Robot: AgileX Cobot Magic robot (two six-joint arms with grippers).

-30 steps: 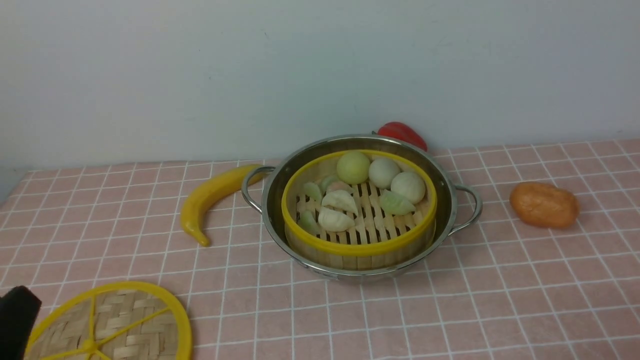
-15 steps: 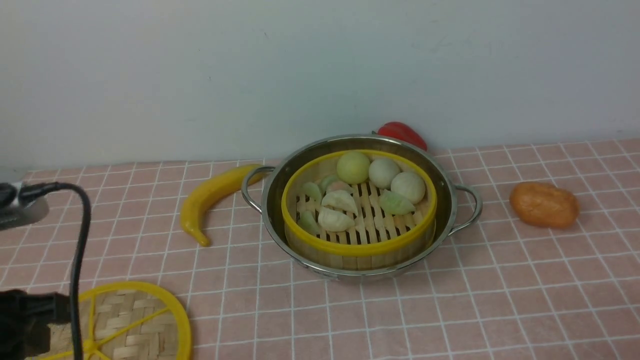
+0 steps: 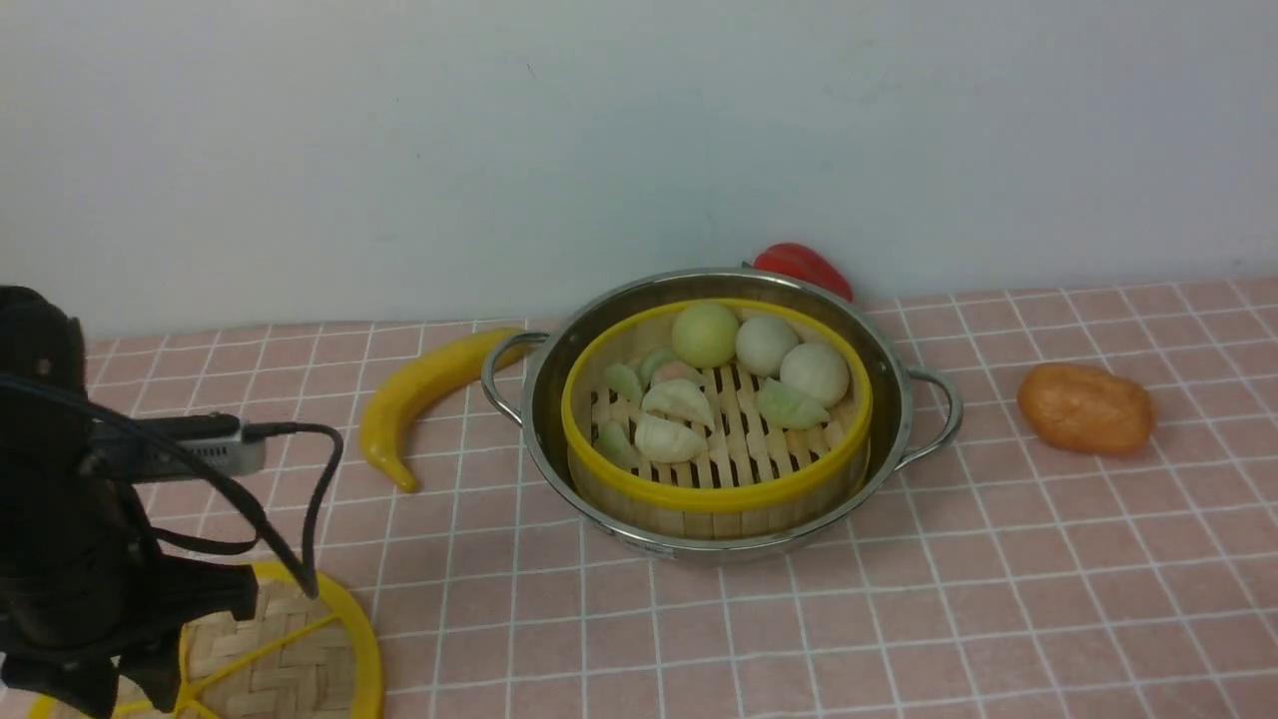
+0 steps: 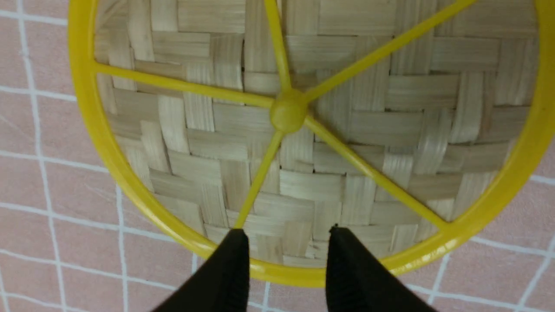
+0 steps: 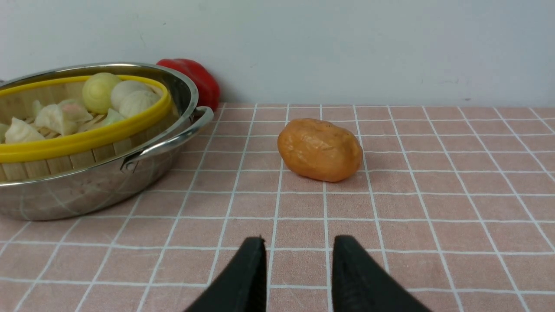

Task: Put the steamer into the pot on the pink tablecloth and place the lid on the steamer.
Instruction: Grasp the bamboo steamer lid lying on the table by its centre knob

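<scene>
A curved yellow banana (image 3: 419, 399) lies just beside the pot's (image 3: 545, 384) left handle, a red pepper (image 3: 804, 268) behind it, and a lumpy orange piece (image 3: 1086, 409) well to its right. The steamer (image 3: 714, 496) (bamboo slats, yellow rim, pale buns) sits inside the shiny steel pot on the checked pink cloth (image 3: 998, 599). The flat woven lid (image 3: 290, 649) lies near left under the left gripper (image 4: 288, 232), whose jaws are apart and empty. The right gripper (image 5: 299, 240) hovers over the cloth, also parted and empty.

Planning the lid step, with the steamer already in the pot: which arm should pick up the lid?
Left. The left gripper hangs open right above the lid, at its edge. The right gripper is open over bare pink tablecloth on the pot's other side, near the orange toy.
</scene>
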